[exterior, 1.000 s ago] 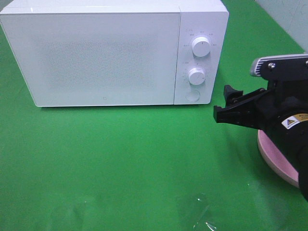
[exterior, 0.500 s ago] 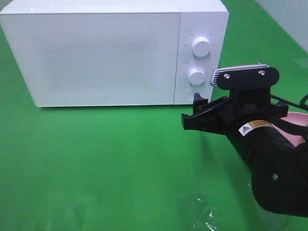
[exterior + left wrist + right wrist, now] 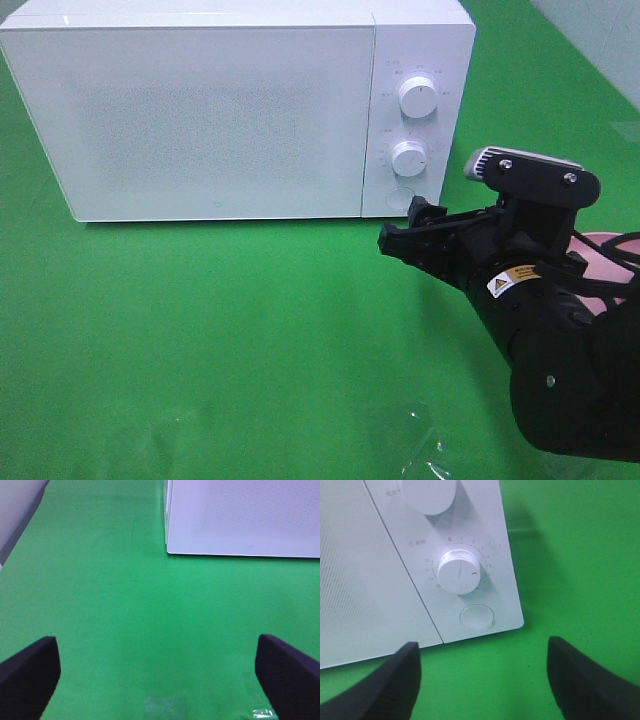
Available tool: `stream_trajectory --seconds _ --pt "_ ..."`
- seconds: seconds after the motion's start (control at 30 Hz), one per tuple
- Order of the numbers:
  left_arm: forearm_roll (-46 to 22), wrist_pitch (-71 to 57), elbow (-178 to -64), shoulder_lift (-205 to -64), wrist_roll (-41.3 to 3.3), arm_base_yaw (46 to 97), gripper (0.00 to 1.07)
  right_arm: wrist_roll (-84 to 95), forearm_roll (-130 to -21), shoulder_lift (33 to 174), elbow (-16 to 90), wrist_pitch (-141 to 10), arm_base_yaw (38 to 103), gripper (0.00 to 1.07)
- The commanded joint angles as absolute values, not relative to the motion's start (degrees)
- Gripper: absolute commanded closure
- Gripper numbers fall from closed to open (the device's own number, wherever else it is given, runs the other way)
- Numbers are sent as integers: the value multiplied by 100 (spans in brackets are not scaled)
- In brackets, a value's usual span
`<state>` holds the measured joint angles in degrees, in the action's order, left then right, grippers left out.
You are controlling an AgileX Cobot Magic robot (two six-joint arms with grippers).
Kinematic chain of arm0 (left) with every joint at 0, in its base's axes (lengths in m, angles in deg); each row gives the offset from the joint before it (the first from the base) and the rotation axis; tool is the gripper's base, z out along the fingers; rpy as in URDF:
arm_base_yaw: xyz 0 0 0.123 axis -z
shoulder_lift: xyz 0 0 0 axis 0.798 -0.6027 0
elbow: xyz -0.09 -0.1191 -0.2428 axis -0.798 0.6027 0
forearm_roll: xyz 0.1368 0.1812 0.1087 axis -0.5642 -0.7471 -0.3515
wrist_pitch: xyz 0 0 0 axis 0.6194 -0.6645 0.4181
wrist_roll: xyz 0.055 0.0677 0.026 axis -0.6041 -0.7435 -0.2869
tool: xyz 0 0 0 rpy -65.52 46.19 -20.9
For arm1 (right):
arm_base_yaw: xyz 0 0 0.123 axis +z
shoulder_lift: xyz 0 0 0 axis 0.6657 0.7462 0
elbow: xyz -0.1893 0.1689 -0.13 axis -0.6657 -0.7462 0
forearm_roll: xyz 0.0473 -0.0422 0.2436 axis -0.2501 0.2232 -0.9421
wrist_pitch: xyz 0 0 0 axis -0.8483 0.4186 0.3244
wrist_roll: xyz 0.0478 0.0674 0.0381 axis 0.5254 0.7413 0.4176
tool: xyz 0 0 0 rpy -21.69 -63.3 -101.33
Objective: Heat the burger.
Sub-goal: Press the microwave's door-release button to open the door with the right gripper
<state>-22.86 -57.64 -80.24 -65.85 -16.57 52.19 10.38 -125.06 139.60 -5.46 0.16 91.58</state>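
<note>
A bright green cloth (image 3: pixel 200 340) covers the whole tabletop, matte and slightly rippled, with a patch of clear, shiny film (image 3: pixel 415 440) stuck to it near the front edge. A pale wall (image 3: pixel 590 30) closes off the far right corner.

At the back stands the microwave (image 3: pixel 220 120), a boxy white cabinet with rounded corners. Its door (image 3: pixel 200 130) is shut, and the panel is finely speckled like frosted mesh. The control strip on the right carries two smooth white knobs, the upper knob (image 3: pixel 417 97) and the lower knob (image 3: pixel 408 158), with a flat round button (image 3: pixel 400 198) below them (the lower knob has a thin grey line on its face).

The right gripper (image 3: pixel 402 225), matte black plastic, hovers just in front of that button. Its jaws are spread well apart with only cloth showing between them, so it holds nothing. A yellow warning sticker (image 3: pixel 505 282) sits on the bulky black arm behind it. The left gripper (image 3: pixel 159 672) hangs over bare cloth in front of the microwave's left end, its jaws as wide as they go and empty too.

A pink plate (image 3: pixel 603 268) peeks out at the right behind the arm. I cannot see the burger from here; the arm hides most of that plate.
</note>
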Motion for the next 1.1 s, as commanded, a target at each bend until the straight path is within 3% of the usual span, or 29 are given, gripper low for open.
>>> stream_trajectory --seconds 0.03,0.13,0.17,0.2,0.27,0.4,0.77,1.1 --pt "-2303 -5695 -8018 -6505 -1628 5225 9 1714 -12443 13960 -500 377 9176 47" --pt "-2303 -5695 -8018 -6505 -1628 5225 9 2247 -12443 13960 -500 354 9176 54" --pt "-2303 -5695 -8018 -6505 -1628 5225 9 2866 -12443 13960 -500 291 9176 62" --pt "-2303 -5695 -8018 -6505 -1628 5225 9 2866 -12443 13960 -500 291 9176 62" --pt "-2303 -5695 -8018 -6505 -1628 5225 9 4058 -12437 13960 -500 85 9176 80" --pt "-2303 -5695 -8018 -6505 -1628 5225 9 5181 -12402 13960 -500 -116 9176 92" --pt "-2303 -5695 -8018 -6505 -1628 5225 9 7301 -11944 13960 -500 -213 9176 106" --pt "-2303 -5695 -8018 -6505 -1628 5225 9 7954 -11864 13960 -500 -236 9176 107"
